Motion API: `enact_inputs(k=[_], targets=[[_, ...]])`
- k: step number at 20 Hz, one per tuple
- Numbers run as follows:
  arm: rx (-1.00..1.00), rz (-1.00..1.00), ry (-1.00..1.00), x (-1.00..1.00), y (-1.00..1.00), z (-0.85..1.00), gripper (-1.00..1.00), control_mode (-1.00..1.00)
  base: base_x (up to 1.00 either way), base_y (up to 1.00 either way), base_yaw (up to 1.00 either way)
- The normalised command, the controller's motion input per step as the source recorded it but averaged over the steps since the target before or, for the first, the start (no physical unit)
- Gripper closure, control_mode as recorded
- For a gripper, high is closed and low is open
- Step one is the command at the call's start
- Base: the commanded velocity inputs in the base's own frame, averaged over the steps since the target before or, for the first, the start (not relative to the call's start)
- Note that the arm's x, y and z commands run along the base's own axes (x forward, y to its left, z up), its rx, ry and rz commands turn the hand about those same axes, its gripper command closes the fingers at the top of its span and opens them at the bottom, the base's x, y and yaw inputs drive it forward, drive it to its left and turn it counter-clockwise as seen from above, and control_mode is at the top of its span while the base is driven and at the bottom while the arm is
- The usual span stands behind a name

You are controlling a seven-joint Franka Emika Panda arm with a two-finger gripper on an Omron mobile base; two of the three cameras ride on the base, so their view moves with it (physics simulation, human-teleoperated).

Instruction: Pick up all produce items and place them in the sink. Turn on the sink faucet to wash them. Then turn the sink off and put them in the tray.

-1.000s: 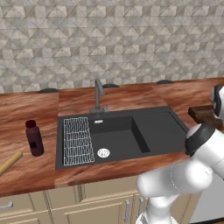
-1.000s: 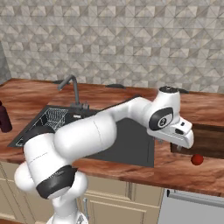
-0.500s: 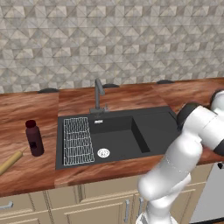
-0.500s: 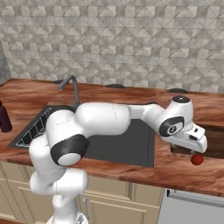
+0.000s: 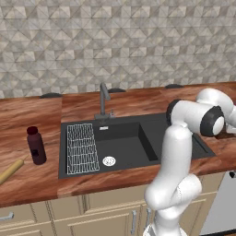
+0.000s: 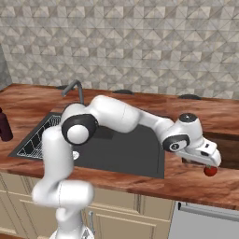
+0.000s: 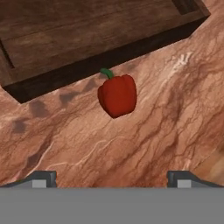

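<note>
While the arm is reaching right over the counter (image 6: 140, 184):
Sink (image 5: 133, 147): sitting in the counter, rack (image 5: 82, 148) lying at its left.
Tray (image 7: 87, 30): lying on the counter right of the sink.
Gripper (image 6: 208, 163): hanging above the pepper, jaws spread wide, gripping nothing.
Pepper (image 7: 117, 95): red, green-stemmed, resting on the counter just beside the tray's front rim.

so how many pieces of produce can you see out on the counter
1: a red pepper with a green stem, lying on the counter just outside the wooden tray, below the open gripper. Others may be out of frame.
</note>
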Motion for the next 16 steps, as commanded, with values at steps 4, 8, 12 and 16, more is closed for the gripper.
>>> enact_inputs(k=[4, 8, 12, 16], targets=[[0.02, 0.00, 0.00, 0.15, -0.34, -0.13, -1.00, -1.00, 0.00, 0.00, 0.00], [0.01, 0.00, 0.00, 0.10, -0.33, -0.03, -1.00, -1.00, 0.00, 0.00, 0.00], [0.03, 0.00, 0.03, 0.13, -0.25, 0.00, -1.00, -1.00, 0.00, 0.00, 0.00], [0.05, 0.00, 0.06, 0.14, -0.11, -0.02, -1.00, -1.00, 0.00, 0.00, 0.00]])
